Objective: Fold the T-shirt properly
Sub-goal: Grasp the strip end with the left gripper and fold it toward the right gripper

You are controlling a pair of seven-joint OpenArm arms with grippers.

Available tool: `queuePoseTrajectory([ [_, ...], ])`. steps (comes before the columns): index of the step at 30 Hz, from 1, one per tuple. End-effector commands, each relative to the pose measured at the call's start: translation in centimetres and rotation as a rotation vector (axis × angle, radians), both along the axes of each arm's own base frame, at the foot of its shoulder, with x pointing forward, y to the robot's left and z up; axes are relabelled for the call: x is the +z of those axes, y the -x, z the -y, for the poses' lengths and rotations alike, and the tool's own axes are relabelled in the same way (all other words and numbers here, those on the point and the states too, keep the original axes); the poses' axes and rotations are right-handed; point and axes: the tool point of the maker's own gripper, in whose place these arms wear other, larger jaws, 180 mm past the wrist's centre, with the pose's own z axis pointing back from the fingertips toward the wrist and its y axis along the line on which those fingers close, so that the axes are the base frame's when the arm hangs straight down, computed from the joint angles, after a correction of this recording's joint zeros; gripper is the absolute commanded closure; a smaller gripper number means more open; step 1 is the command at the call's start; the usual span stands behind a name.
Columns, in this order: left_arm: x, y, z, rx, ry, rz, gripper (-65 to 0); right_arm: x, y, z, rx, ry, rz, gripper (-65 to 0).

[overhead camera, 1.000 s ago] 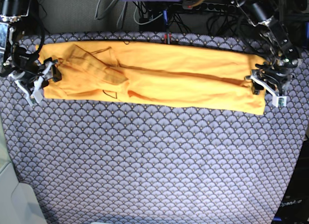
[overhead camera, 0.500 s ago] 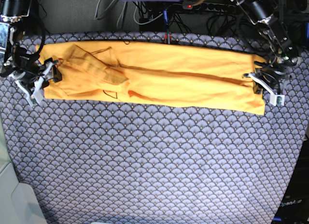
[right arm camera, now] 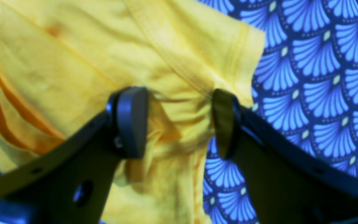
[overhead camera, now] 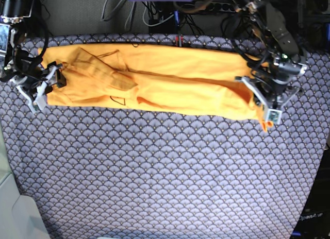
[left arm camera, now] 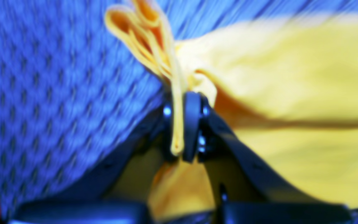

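Already my left gripper is clamped on the bunched end of the T-shirt at three o'clock on the patterned cloth — lifted, I judge, to carry it across. My right gripper stands wide, straddling the nine o'clock end. Blur hides the layers — I can't count them.

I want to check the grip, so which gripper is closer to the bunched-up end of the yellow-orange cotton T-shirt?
Left. The left gripper is clamped on the bunched end of the yellow-orange cotton T-shirt; the right gripper sits open at the opposite, flat end.
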Motion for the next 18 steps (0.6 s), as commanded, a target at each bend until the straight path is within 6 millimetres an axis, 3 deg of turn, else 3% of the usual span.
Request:
queuePoseTrajectory([
  [1, 0.6, 0.0, -0.1, -0.005, -0.023, 0.005, 0.0, 0.5, -0.3, 0.2, 0.004, 0.004, 0.011, -34.3],
  [9, 0.5, -1.1, 5.1, -0.194, -0.111, -0.022, 0.0, 0.5, -0.3, 0.2, 0.004, 0.004, 0.011, -34.3],
  [18, 0.9, -1.5, 14.1, -0.449, -0.070, 0.014, 0.0, 0.5, -0.2, 0.2, 0.004, 0.004, 0.008, -34.3],
])
